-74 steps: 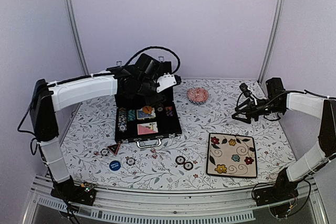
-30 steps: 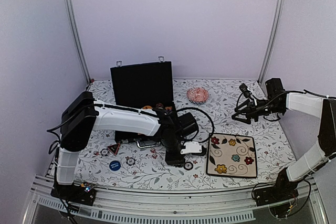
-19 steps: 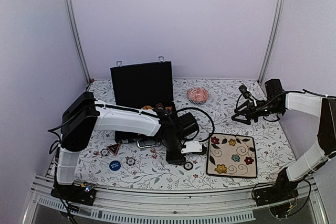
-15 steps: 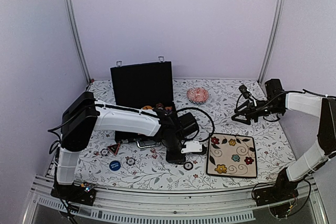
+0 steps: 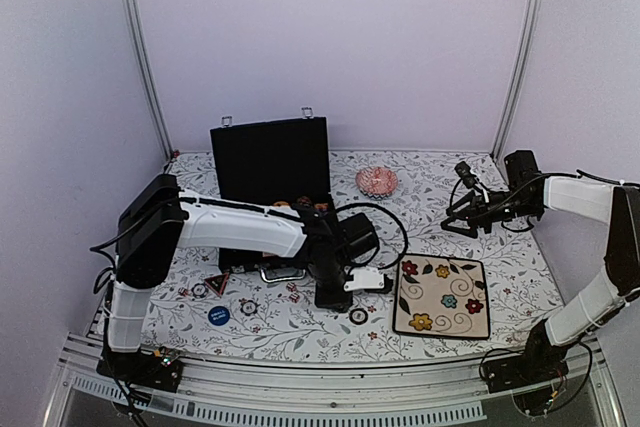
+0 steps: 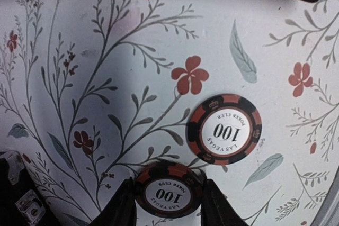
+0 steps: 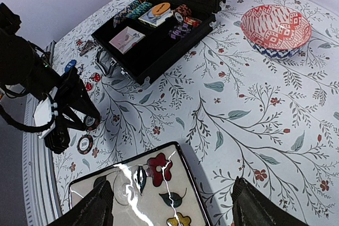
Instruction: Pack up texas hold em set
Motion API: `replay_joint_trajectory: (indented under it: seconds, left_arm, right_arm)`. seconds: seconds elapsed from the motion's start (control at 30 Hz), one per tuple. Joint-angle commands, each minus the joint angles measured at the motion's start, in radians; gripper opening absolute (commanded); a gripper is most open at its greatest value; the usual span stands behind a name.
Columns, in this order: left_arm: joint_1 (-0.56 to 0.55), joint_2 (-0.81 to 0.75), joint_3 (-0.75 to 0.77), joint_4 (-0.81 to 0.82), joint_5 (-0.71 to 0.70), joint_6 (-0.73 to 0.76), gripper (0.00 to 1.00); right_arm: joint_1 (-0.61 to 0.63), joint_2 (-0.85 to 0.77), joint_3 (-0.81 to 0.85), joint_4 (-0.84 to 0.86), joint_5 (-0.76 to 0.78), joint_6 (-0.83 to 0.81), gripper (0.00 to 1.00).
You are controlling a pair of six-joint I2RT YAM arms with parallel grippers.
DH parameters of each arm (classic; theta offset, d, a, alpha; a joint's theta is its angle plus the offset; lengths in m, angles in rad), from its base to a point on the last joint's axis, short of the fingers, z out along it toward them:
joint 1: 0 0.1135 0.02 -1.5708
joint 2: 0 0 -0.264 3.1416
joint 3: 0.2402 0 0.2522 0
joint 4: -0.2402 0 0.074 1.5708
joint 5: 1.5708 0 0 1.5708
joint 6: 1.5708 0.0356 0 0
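Observation:
The black case (image 5: pixel 268 159) stands open at the back left, its lid upright; its tray (image 7: pixel 139 39) holds chips and card decks. My left gripper (image 6: pixel 168 206) is shut on the edges of a red-and-black 100 chip (image 6: pixel 167 192), just above the cloth. A second 100 chip (image 6: pixel 224 129) lies flat beside it. From above, the left gripper (image 5: pixel 335 299) is in front of the case, with that loose chip (image 5: pixel 358 316) to its right. My right gripper (image 7: pixel 172 211) hangs open and holds nothing, over the far right of the table.
A blue round button (image 5: pixel 218 314), more chips (image 5: pixel 248 306), a triangular piece (image 5: pixel 217 282) and small red dice (image 5: pixel 293 292) lie near the front left. The cream flowered plate (image 5: pixel 442 295) sits front right. A pink patterned bowl (image 5: pixel 376 181) is behind it.
The left arm swung from over the case down to the two chips in front of it. Its fingers have shut on one chip. The right arm stays put.

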Motion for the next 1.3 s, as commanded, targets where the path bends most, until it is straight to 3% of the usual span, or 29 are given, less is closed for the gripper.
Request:
replay_joint_trajectory:
  seconds: [0.0, 0.47, 1.27]
  left_arm:
    - [-0.013, -0.063, 0.064, -0.043, 0.028, -0.011, 0.34]
    - [-0.055, -0.007, 0.112, -0.053, 0.120, -0.013, 0.36]
    - [-0.082, 0.068, 0.113, -0.014, 0.115, -0.011, 0.42]
  right_arm:
    - [-0.005, -0.002, 0.030, -0.014, -0.026, -0.012, 0.77]
    - [-0.004, -0.003, 0.030, -0.018, -0.030, -0.015, 0.77]
    - [-0.005, 0.010, 0.029, -0.020, -0.027, -0.020, 0.77]
